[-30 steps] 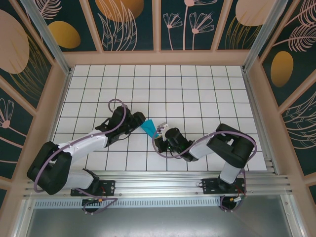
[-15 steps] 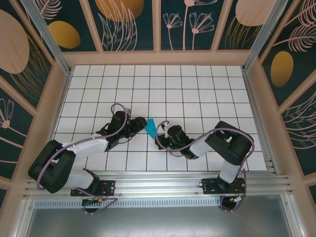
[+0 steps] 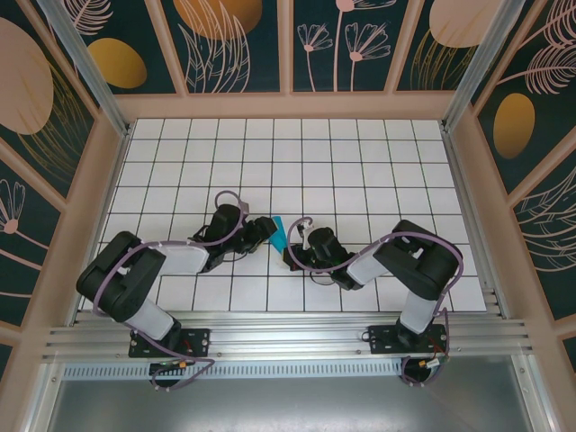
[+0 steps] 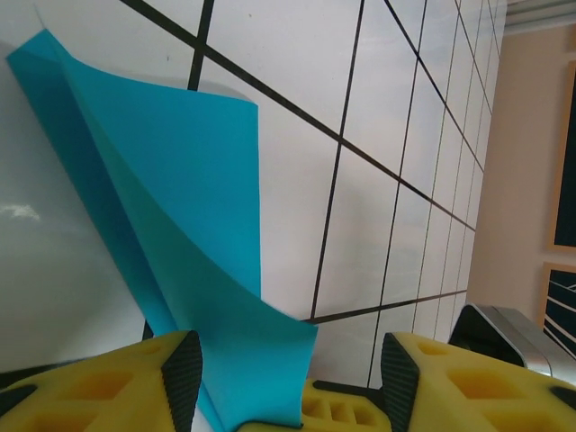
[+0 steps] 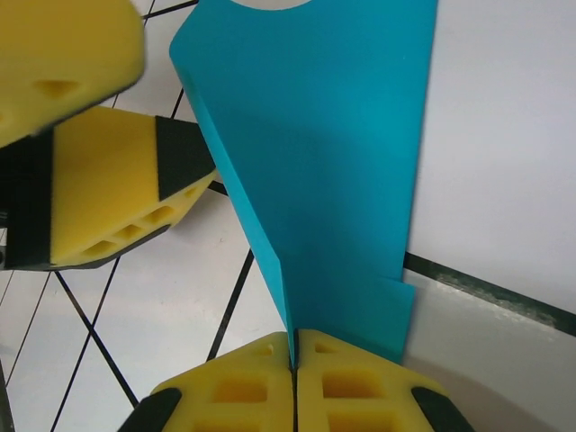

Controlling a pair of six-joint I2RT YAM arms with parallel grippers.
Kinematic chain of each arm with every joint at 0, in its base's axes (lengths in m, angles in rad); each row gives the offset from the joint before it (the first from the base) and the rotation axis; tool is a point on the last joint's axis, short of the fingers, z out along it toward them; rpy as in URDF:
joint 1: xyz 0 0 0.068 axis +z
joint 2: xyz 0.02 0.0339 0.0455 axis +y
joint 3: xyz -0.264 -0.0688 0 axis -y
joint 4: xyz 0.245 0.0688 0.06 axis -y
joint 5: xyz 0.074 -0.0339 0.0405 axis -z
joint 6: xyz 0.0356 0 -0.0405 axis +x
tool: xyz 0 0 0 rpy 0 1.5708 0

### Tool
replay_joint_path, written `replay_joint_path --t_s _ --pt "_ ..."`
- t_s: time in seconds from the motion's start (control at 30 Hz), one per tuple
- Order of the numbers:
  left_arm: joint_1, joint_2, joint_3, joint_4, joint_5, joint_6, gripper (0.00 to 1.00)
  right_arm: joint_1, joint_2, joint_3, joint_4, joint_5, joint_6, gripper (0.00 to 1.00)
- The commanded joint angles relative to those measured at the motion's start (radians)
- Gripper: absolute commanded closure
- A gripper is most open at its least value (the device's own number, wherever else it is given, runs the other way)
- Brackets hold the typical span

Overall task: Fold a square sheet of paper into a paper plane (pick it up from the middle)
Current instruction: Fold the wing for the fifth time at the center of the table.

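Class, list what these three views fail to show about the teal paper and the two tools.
Top view: teal paper too small to count folds.
Left wrist: paper's lower corner cut off by the bottom edge; contact with the open left tool unclear.
Right wrist: paper's edge hidden inside the shut right tool; top cut off by the frame.

Teal-blue paper (image 5: 324,180); yellow jaws, black pads (image 4: 184,378); white table (image 3: 360,162), black grid.

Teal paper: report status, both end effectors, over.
Right end effector shut on teal paper, creased, held between the arms. Left end effector open, paper's edge between its jaws, ungripped. No obstruction seen.
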Motion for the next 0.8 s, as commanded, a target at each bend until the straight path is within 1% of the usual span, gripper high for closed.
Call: replay_joint_path --t_s 0.0,0.2,0.37,0.4,0.5,0.57,0.77 --pt "0.005 0.029 0.046 0.056 0.028 -0.006 0.43 -0.004 -0.007 0.006 -0.05 -0.018 -0.002 0.89" --pt "0.005 0.063 0.07 0.032 0.04 0.003 0.46 -0.005 -0.028 0.058 -0.131 -0.048 -0.041 0.81" --pt "0.006 0.071 0.077 0.008 0.044 0.01 0.48 -0.007 -0.031 0.1 -0.197 -0.042 -0.052 0.81" --pt "0.004 0.07 0.077 0.0 0.042 0.014 0.48 -0.008 -0.033 0.104 -0.201 -0.046 -0.052 0.82" --pt "0.004 0.06 0.079 -0.022 0.029 0.018 0.48 -0.014 -0.032 0.108 -0.209 -0.048 -0.042 0.91" --pt "0.005 0.045 0.076 -0.039 0.011 0.019 0.48 -0.024 -0.033 0.098 -0.196 -0.059 -0.024 0.94" --pt "0.006 -0.022 0.067 -0.11 -0.06 0.042 0.46 -0.076 -0.038 0.079 -0.134 -0.189 0.035 0.98"
